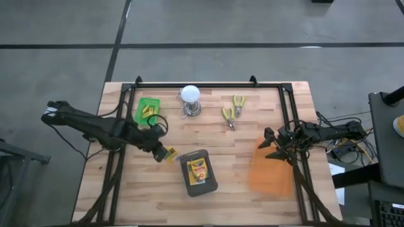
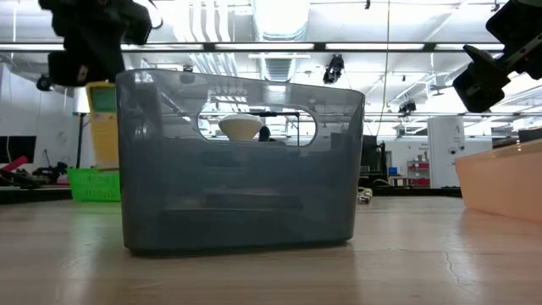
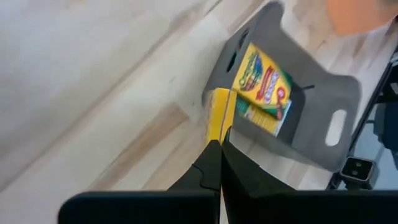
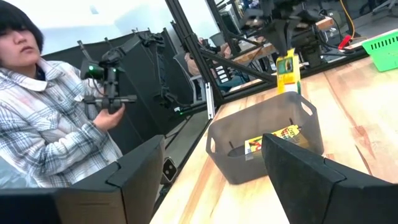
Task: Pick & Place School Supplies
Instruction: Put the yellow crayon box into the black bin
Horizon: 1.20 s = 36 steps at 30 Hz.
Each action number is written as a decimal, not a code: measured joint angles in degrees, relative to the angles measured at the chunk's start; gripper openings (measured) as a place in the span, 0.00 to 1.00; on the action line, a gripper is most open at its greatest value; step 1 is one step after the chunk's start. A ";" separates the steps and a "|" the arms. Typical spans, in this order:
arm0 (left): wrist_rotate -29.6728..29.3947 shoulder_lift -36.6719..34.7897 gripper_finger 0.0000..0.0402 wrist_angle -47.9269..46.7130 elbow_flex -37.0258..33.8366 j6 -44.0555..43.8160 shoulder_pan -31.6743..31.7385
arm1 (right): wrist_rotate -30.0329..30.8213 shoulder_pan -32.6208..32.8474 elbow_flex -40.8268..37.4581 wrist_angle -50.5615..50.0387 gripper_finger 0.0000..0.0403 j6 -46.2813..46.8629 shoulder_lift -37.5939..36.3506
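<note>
My left gripper (image 1: 161, 151) is shut on a green-and-yellow crayon box (image 1: 170, 155), just left of a grey bin (image 1: 215, 182) at the table's middle front. The low view shows this box (image 2: 103, 119) hanging under the gripper (image 2: 89, 74), clear of the table. A second crayon box (image 1: 197, 171) lies flat on the bin's floor (image 3: 261, 84). A green basket (image 1: 144, 103) at the far left holds small yellow pieces (image 1: 150, 111). My right gripper (image 1: 270, 145) waits open at the table's right, above an orange bin (image 1: 271, 173). My left gripper pinches the crayon box's upper end (image 3: 217, 127) between its two fingers, across the thin side. The fingers slant down from the table's left. The box (image 4: 288, 73) hangs upright below them, lifted clear of the table beside the grey bin.
A white bulb on a metal base (image 1: 190, 99) stands at the far middle, with two pliers (image 1: 232, 113) to its right. Black frame bars (image 1: 208, 84) run along the far and side edges. A person (image 4: 43, 118) holding a device stands beyond the table.
</note>
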 joint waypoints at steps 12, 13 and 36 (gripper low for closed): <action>-5.42 0.02 0.00 -1.21 4.59 3.30 -0.76 | -0.02 0.02 0.00 0.00 0.65 0.00 0.02; -5.43 0.02 0.00 -1.66 4.78 3.30 -0.76 | -0.02 0.00 0.00 0.00 0.65 0.00 0.02; -2.96 8.64 0.00 4.41 15.11 7.36 -2.45 | 0.00 0.01 0.00 -0.02 0.65 0.00 0.02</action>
